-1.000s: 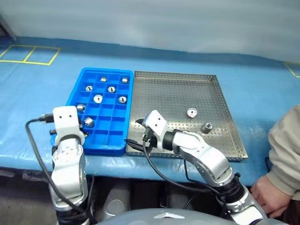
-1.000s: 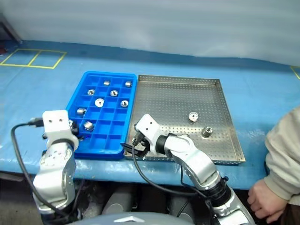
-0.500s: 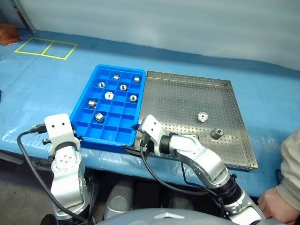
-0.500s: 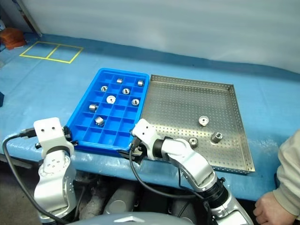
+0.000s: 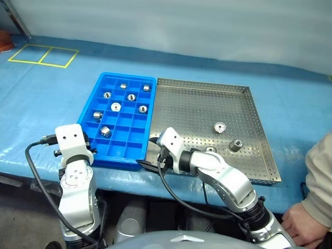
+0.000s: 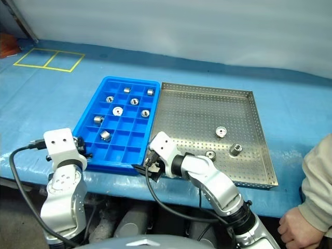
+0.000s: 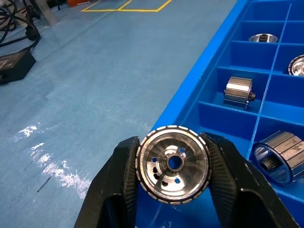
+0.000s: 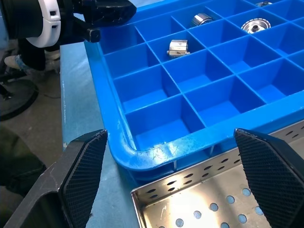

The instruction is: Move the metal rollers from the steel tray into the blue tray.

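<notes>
1. Steel roller (image 7: 173, 164), disc-shaped with a ribbed edge and a central hole, sits pinched between the two black fingers (image 7: 121, 180) of the left gripper (image 7: 173, 190), its flat face toward the wrist camera.
2. Just beyond that gripper lies the near left rim of the blue tray (image 5: 120, 156); the held roller is over the rim's outer edge, next to the blue table cover (image 5: 46, 98).
3. Eight rollers (image 5: 116, 107) lie in separate compartments of the blue tray, all ahead of the left gripper.
4. Right gripper (image 8: 175, 161) has its fingers (image 8: 85, 166) spread wide with nothing between them. It hovers at the junction of the two trays: the blue tray's near corner directly ahead, the steel tray's near left corner (image 8: 190, 209) below.
5. Steel tray (image 5: 207, 89) abuts the blue tray's right side. Three rollers (image 5: 220, 126) remain on it, well to the right of the right gripper.
6. A person's hand and sleeve (image 5: 316, 192) are at the far right.
</notes>
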Controlling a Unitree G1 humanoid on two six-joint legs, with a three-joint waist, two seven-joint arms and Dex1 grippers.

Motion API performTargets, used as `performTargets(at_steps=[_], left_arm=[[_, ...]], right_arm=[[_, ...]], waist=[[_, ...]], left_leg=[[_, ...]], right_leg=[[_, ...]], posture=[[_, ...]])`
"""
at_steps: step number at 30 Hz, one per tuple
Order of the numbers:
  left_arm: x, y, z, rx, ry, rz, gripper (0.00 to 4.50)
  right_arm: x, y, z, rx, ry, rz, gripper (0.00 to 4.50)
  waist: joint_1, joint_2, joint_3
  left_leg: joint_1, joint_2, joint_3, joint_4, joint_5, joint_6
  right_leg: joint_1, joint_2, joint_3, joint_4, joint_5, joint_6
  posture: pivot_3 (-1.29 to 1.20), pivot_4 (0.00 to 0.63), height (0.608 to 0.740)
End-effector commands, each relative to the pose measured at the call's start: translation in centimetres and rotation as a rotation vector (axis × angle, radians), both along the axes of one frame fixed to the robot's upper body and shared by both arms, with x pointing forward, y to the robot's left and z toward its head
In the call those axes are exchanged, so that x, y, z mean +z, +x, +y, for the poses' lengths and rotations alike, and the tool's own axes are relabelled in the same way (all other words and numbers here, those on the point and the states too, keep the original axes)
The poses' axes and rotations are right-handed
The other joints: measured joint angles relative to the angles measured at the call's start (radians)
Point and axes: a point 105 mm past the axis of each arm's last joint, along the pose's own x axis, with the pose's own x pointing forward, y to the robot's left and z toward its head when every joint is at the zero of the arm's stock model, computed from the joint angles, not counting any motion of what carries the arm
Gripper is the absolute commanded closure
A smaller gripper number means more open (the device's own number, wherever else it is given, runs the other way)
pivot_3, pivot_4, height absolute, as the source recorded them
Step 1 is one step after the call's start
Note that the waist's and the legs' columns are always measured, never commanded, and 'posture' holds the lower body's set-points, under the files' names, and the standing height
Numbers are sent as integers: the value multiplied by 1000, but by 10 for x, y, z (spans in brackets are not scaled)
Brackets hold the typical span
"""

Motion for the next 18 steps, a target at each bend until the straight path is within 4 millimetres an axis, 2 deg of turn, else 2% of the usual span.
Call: performTargets(at_steps=[1,8,11,13,15,18], left_arm=[[3,2,-5,-21,-11,-21,2427],[21,8,-2,-3,35,-93,92],[33,15,-5,-27,63,-137,36],[41,23,-16,-104,47,-191,36],[51,32,-34,-234,23,-259,36],[59,40,-74,-494,-6,-325,36]], right_arm=[[14,1,-2,-10,32,-44,0],[17,2,-12,-52,36,-47,0],[18,4,-21,-93,29,-53,0],[18,11,-30,-168,22,-65,0],[17,23,-42,-274,0,-79,0],[18,47,-63,-495,-20,-99,0]], waist=[[-6,0,0],[-18,0,0],[-20,0,0],[-25,0,0],[-30,0,0],[-43,0,0]], left_leg=[[0,0,0,0,0,0],[0,0,0,0,0,0],[0,0,0,0,0,0],[0,0,0,0,0,0],[0,0,0,0,0,0],[0,0,0,0,0,0]], right_leg=[[0,0,0,0,0,0],[0,0,0,0,0,0],[0,0,0,0,0,0],[0,0,0,0,0,0],[0,0,0,0,0,0],[0,-1,1,0,0,-1]], posture=[[293,150,740],[272,150,740],[272,150,740],[230,150,740],[202,150,740],[167,150,740]])
